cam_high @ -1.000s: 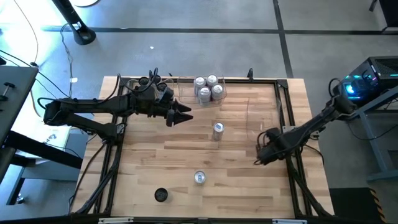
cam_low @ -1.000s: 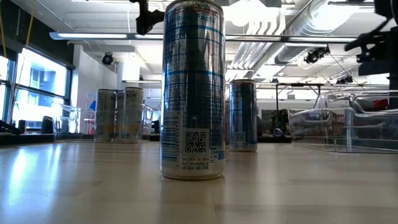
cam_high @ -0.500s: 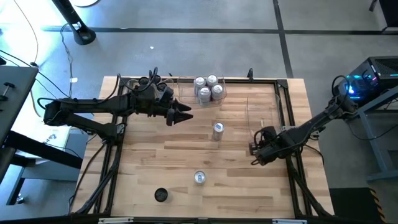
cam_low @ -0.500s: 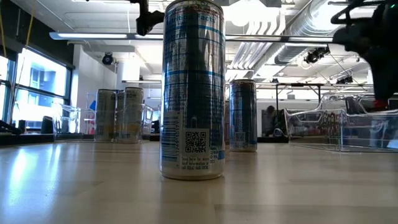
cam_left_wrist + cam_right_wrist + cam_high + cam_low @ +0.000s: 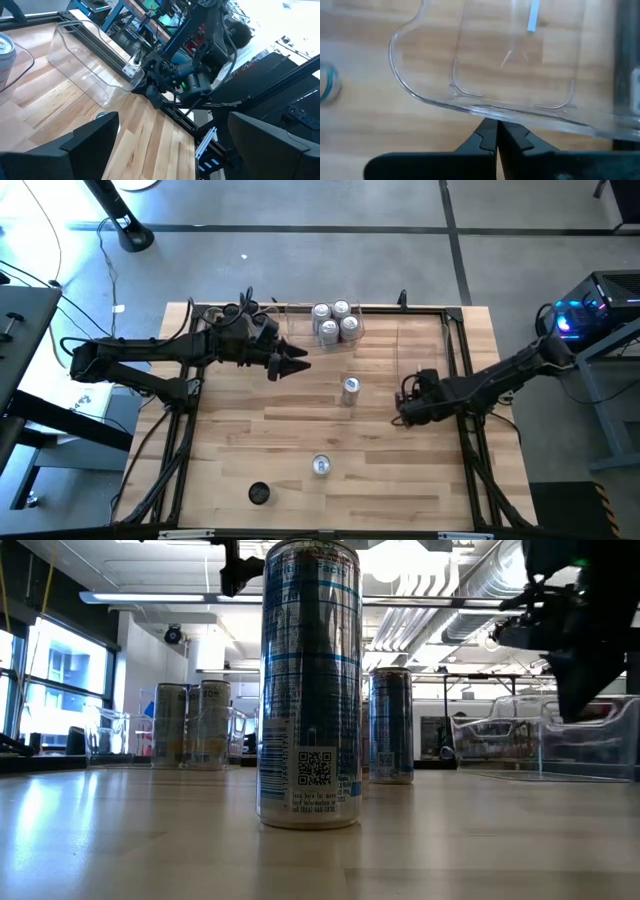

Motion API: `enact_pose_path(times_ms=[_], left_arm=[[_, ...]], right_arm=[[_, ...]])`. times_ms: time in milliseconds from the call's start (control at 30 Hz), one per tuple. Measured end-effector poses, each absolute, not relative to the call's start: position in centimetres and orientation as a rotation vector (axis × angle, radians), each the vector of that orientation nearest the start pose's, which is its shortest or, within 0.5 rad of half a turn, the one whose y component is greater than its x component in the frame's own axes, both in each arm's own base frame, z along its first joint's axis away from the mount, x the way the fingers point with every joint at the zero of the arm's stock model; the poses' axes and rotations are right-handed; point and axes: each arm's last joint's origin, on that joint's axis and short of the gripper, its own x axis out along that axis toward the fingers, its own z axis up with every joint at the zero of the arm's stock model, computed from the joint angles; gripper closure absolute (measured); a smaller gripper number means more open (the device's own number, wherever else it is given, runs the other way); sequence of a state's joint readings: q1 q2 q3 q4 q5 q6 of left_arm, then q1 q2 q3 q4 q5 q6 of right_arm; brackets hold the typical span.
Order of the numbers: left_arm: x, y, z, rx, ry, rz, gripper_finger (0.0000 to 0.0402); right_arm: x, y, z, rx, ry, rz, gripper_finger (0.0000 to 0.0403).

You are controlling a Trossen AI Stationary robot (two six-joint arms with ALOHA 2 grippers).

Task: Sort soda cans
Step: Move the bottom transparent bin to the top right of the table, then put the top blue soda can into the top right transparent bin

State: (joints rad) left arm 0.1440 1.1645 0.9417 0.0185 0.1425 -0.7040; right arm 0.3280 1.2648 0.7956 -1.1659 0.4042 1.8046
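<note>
Four silver soda cans (image 5: 333,321) stand inside a clear bin (image 5: 300,330) at the far edge. A silver can (image 5: 350,388) stands mid-table, another (image 5: 320,466) near the front, and a dark can (image 5: 259,493) at the front left. My left gripper (image 5: 300,366) hovers open, left of the middle can, holding nothing. My right gripper (image 5: 401,416) is shut and points steeply down at the near rim (image 5: 485,108) of a second clear bin (image 5: 425,365) on the right. My right gripper's shut fingertips (image 5: 490,131) stand right at the second clear bin's near rim, coming from above and slanting down. Whether they touch the rim, I cannot tell.
A dark metal frame (image 5: 455,350) runs around the wooden table top (image 5: 250,430). In the low view the front can (image 5: 310,690) stands large, with the middle can (image 5: 390,725) behind it. Bare wood lies between the cans.
My right gripper has gone toward the table's left and a little toward the far edge, up to the right bin's near rim. Its wrist has turned and it stays shut. In the low view its arm has come in from the right.
</note>
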Motion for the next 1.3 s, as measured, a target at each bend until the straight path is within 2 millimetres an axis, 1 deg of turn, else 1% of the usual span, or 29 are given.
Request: enact_pose_path(times_ms=[67,133,267,333,433,567,667,733,833,900,967,1100,1167,1233,1300], left_arm=[[26.0,3.4,33.1,-0.730,0.189,0.071,0.0032],[26.0,3.3,33.1,-0.736,0.194,0.052,0.0032],[25.9,2.7,33.2,-0.766,0.252,-0.103,0.0032],[25.8,2.1,33.4,-0.787,0.278,-0.178,0.0032],[25.5,0.4,33.6,-0.794,0.307,-0.255,0.0032],[25.2,-3.2,33.1,-0.767,0.403,-0.345,0.0032],[24.8,-4.9,32.4,-0.734,0.477,-0.308,0.0032],[24.6,-5.3,32.1,-0.720,0.486,-0.248,0.0032],[24.6,-5.8,32.1,-0.723,0.476,-0.218,0.0032],[24.5,-5.9,32.1,-0.727,0.472,-0.208,0.0032],[24.5,-6.1,32.1,-0.730,0.474,-0.211,0.0032],[24.5,-6.2,32.1,-0.733,0.476,-0.212,0.0032],[24.5,-6.1,32.1,-0.739,0.474,-0.208,0.0032],[24.5,-6.1,32.1,-0.753,0.476,-0.205,0.0032],[24.5,-6.1,32.1,-0.764,0.480,-0.206,0.0032]], right_arm=[[17.5,4.3,20.4,0.846,0.905,-1.279,0.0403],[17.8,4.3,20.6,0.837,0.908,-1.249,0.0403],[18.9,5.6,21.4,0.845,0.910,-1.077,0.0403],[19.5,6.3,21.7,0.844,0.896,-0.979,0.0403],[20.7,7.5,22.5,0.837,0.850,-0.800,0.0403],[22.4,8.7,23.7,0.786,0.737,-0.567,0.0403],[23.6,8.4,24.5,0.774,0.634,-0.495,0.0402],[24.5,7.8,25.1,0.794,0.575,-0.465,0.0399],[25.4,7.1,25.8,0.804,0.518,-0.400,0.0384],[25.9,6.8,26.5,0.783,0.493,-0.352,0.0367],[26.3,6.6,27.7,0.730,0.470,-0.317,0.0343],[26.5,6.4,29.2,0.452,0.482,-0.246,0.0272],[26.7,6.0,29.5,0.363,0.484,-0.232,0.0230],[26.8,5.4,29.5,0.350,0.494,-0.235,0.0185],[27.2,4.9,29.0,0.344,0.513,-0.265,0.0146]])
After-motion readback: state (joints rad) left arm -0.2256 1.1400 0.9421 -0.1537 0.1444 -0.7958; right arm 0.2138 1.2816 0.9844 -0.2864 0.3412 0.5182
